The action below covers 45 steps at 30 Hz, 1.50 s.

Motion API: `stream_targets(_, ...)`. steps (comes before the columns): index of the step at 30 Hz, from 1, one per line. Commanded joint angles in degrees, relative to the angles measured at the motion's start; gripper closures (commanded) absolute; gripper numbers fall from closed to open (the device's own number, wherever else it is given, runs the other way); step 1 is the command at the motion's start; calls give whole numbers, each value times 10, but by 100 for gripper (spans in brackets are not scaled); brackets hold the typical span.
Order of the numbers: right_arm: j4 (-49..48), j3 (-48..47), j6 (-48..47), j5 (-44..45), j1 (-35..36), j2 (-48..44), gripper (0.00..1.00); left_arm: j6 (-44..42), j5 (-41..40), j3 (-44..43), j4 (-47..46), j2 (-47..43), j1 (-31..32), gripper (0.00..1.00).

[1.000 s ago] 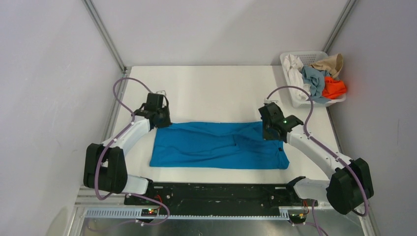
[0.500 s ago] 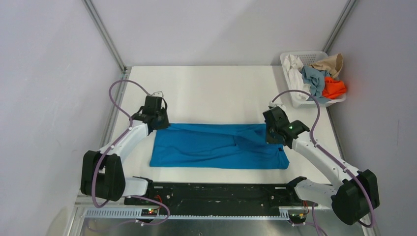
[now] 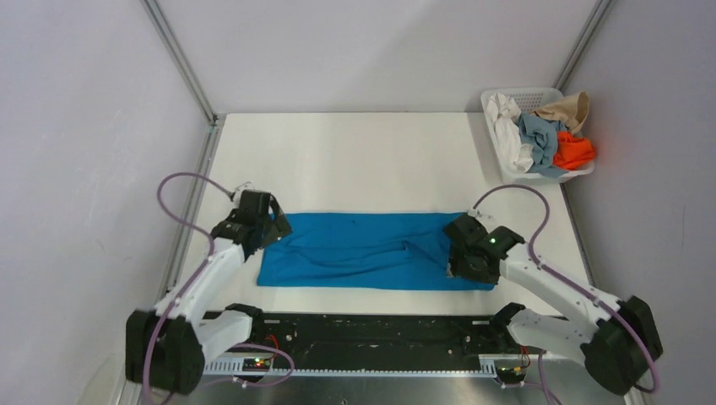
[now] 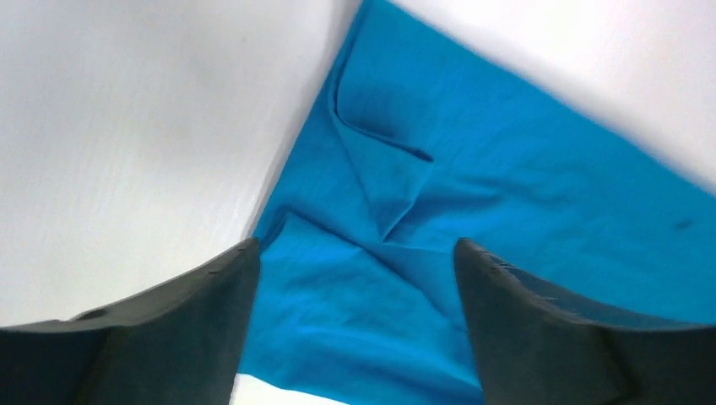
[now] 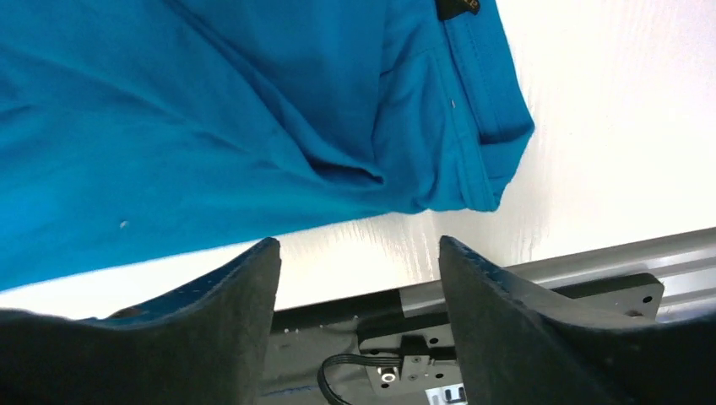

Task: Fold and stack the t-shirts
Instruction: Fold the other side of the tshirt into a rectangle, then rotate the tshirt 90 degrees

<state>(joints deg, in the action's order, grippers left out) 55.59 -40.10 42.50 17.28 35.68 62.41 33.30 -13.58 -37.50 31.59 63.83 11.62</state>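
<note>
Blue shirt (image 3: 371, 251) lies flat on the desk (image 3: 363, 152), folded into a long band running left to right across the lower middle of the top view, w/ soft creases nr its centre. Left end effector (image 3: 268, 229) sits at the band's left end, by the upper corner. Right end effector (image 3: 460, 253) sits at the right end, nr the lower edge. Left wrist view: fingers (image 4: 169, 325) spread wide at the bottom of the frame, blue cloth showing between and beyond them, a small triangular fold mid-frame, bare desk filling the upper left. Nothing is pinched; can't tell if the tips touch the cloth. Right wrist view: fingers (image 5: 523, 337) also wide apart at the bottom of the frame, w/ white desk and a black rail (image 5: 507, 316) visible in the gap between them. The shirt's hemmed corner is at upper right, above the tips and clear of them, and a black tag (image 5: 458, 7) shows at the top edge. Basket (image 3: 507, 97) stands at the upper right of the top view, at the desk's far right corner, well apart from the blue shirt. It holds a heap: white shirt (image 3: 507, 126) on the left, grey-blue shirt (image 3: 540, 137) in the middle, tan shirt (image 3: 570, 108) draped over the right rim, orange shirt (image 3: 574, 152) below it.
</note>
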Motion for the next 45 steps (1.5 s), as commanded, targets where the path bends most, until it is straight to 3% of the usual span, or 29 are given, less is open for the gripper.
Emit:
stream_targets(1,8,-4,32,-3,16,-86,21,113,-82,-12,33,-92,7,2)
stream_targets(3,-66,-4,5,-26,4,-125,4,111,-79,-33,37,-111,12,1)
stream_targets(5,-129,-3,-20,-58,-11,-137,1,102,-58,-55,34,-115,22,0)
stream_targets(7,-194,-3,-37,-94,-30,-124,1,89,-29,-75,16,-94,36,0)
stream_targets(11,-303,-2,-49,-198,-80,-37,1,59,112,-100,-61,19,76,0)
stream_targets(17,-394,-2,-32,-227,-132,100,1,48,148,-124,-98,153,111,0)
stream_targets(22,-403,-1,-27,-262,-145,171,1,46,144,-103,-107,197,110,0)
stream_targets(29,-375,3,-36,-271,-106,146,1,71,83,-20,-106,151,61,0)
stream_targets(38,-299,19,-28,-237,-11,75,1,96,57,48,-95,64,-4,0)
stream_targets(45,-289,45,-40,-257,82,58,0,117,-19,64,-30,15,-41,0)
